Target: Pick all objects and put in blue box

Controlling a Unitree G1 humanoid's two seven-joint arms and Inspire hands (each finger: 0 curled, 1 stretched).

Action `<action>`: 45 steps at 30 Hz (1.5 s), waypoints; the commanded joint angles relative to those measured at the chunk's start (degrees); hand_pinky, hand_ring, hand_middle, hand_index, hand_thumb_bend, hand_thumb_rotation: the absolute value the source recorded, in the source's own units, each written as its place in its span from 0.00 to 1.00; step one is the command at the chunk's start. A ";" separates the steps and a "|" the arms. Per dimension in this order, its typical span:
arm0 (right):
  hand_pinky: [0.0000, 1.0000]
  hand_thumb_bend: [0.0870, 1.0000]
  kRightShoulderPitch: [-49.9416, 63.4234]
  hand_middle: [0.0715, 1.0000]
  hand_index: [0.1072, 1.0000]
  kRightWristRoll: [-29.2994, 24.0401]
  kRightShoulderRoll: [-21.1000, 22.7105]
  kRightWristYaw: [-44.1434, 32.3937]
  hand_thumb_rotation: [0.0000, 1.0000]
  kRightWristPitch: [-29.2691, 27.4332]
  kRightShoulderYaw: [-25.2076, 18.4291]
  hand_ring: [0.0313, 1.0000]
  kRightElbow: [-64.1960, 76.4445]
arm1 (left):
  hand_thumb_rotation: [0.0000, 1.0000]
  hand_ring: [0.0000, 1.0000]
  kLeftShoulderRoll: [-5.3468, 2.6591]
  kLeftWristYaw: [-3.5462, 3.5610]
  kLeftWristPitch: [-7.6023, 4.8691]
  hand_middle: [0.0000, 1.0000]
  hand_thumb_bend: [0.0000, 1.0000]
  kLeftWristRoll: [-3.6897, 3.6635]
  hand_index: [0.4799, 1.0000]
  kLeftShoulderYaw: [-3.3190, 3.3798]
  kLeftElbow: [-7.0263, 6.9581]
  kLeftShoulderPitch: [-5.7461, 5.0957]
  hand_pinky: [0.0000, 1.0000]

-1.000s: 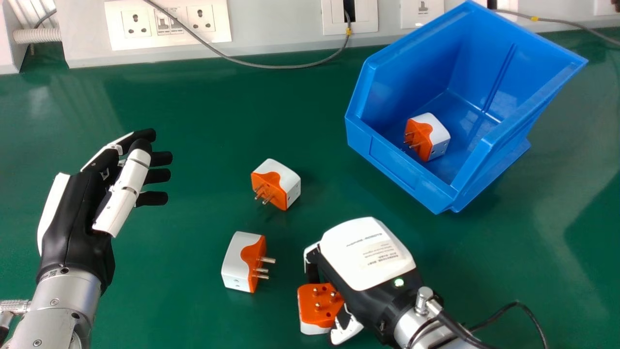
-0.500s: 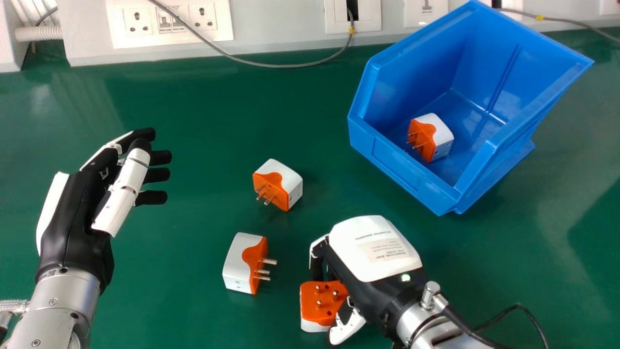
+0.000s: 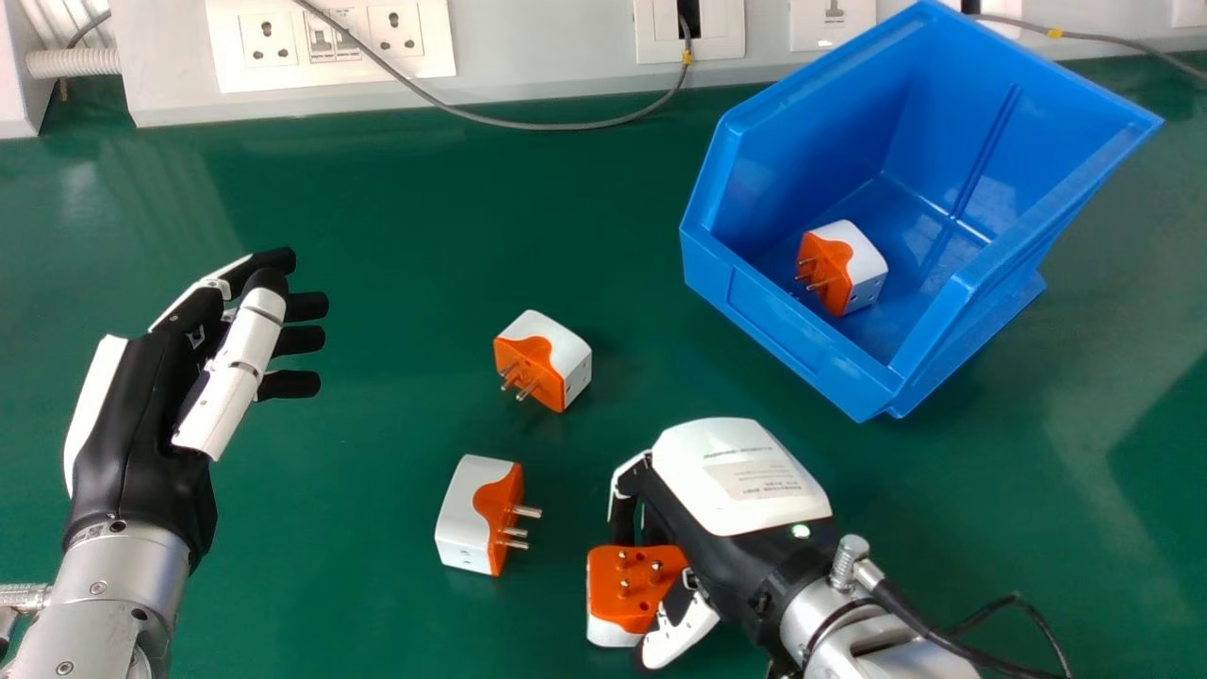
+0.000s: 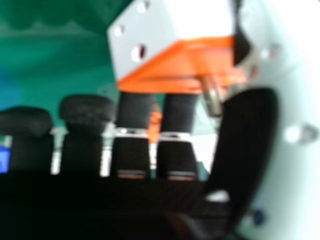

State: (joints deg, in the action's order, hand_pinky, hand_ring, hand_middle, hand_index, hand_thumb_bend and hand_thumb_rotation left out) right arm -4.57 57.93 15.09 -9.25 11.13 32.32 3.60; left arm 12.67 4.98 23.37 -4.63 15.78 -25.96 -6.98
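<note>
R hand (image 3: 740, 476): fingers, thumb clamped on plug (image 3: 608, 608), pins up. L hand (image 3: 141, 434): fingers extended, apart. Far plug (image 3: 568, 356), near plug (image 3: 467, 509) on tbl (image 3: 377, 226). Box (image 3: 778, 330): 4th plug (image 3: 858, 259) inside.

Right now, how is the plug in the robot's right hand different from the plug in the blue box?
The held plug has its pins pointing up, but the box plug has its pins pointing sideways. The right hand grips the held plug, while the box plug sits inside the blue box with no hand on it. Both are white and orange with metal pins.
</note>
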 commanded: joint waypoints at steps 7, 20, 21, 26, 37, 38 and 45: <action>0.02 0.44 2.21 0.07 0.40 -0.62 0.18 -3.81 0.11 2.19 -1.68 0.04 6.89 | 0.70 0.72 0.86 0.27 -0.56 0.73 0.27 -0.11 0.61 0.65 -1.08 0.10 0.62; 0.05 0.44 2.85 0.16 0.41 -3.06 0.78 -4.47 0.09 1.03 -4.82 0.06 12.01 | 0.70 0.72 0.78 0.60 -1.32 0.73 0.27 -0.10 0.61 0.65 -0.78 -0.19 0.62; 0.05 0.44 2.71 0.16 0.41 -3.35 0.90 -4.56 0.09 0.93 -5.05 0.06 12.12 | 0.70 0.72 0.78 0.65 -1.41 0.73 0.27 -0.12 0.61 0.65 -0.74 -0.22 0.62; 0.07 0.45 2.00 0.24 0.41 -5.72 0.83 -4.71 0.06 0.72 -6.86 0.08 13.09 | 0.69 0.72 0.70 0.94 -2.37 0.72 0.27 -0.11 0.61 0.66 -0.10 -0.31 0.62; 0.06 0.46 1.73 0.36 0.41 -6.10 -0.45 -3.71 0.02 1.41 -8.22 0.08 15.31 | 0.69 0.72 0.42 1.30 -2.90 0.72 0.27 -0.26 0.61 0.56 -0.04 -0.43 0.62; 0.06 0.46 1.57 0.36 0.41 -6.15 -0.55 -3.73 0.02 1.46 -8.49 0.08 15.69 | 0.69 0.72 0.43 1.31 -2.87 0.72 0.27 -0.25 0.61 0.54 -0.11 -0.46 0.62; 0.05 0.47 -2.22 0.40 0.41 -6.67 -1.04 -6.05 0.01 2.42 -10.73 0.06 17.92 | 0.69 0.72 0.49 1.31 -2.91 0.73 0.27 -0.07 0.61 0.37 0.01 -0.43 0.62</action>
State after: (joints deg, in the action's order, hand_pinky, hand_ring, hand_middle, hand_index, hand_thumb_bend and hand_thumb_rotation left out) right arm -4.46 51.59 14.38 -15.12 13.40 22.63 19.09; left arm 12.73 6.23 21.73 -4.64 16.05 -25.28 -7.32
